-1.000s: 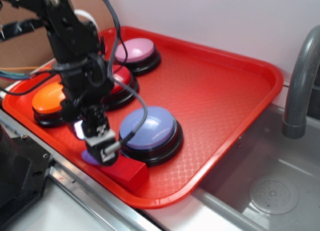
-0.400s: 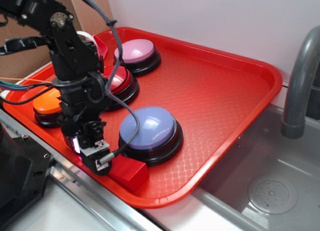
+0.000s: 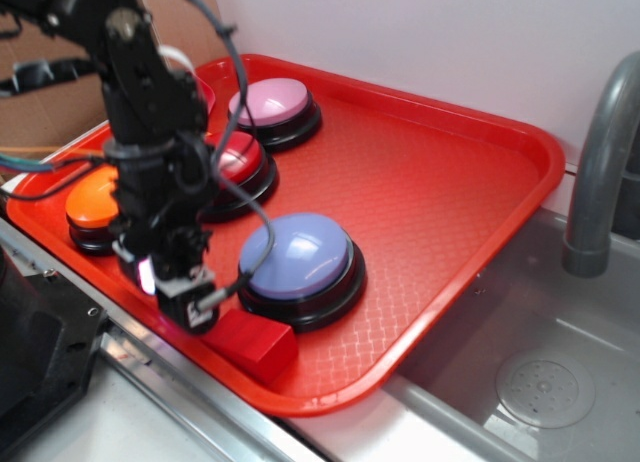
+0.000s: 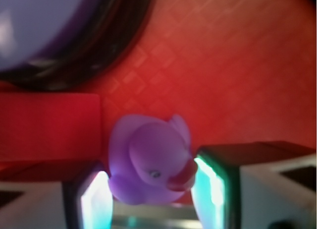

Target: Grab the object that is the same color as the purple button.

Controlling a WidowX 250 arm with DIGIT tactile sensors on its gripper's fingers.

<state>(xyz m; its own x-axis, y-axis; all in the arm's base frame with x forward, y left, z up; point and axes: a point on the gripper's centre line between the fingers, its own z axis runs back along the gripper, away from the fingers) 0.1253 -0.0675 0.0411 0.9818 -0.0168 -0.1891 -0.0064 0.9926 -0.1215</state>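
A plain white wall [image 3: 450, 42] is seen behind everything. To the right, a grey metal sink [image 3: 520, 382] is set into the counter, with a round drain [image 3: 547, 390] in its floor. A grey faucet [image 3: 600, 172] is curved over it. Brown cardboard [image 3: 40, 107] is glimpsed far left.

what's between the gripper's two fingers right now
The purple duck sits between the gripper fingers in the wrist view, red block beside it.
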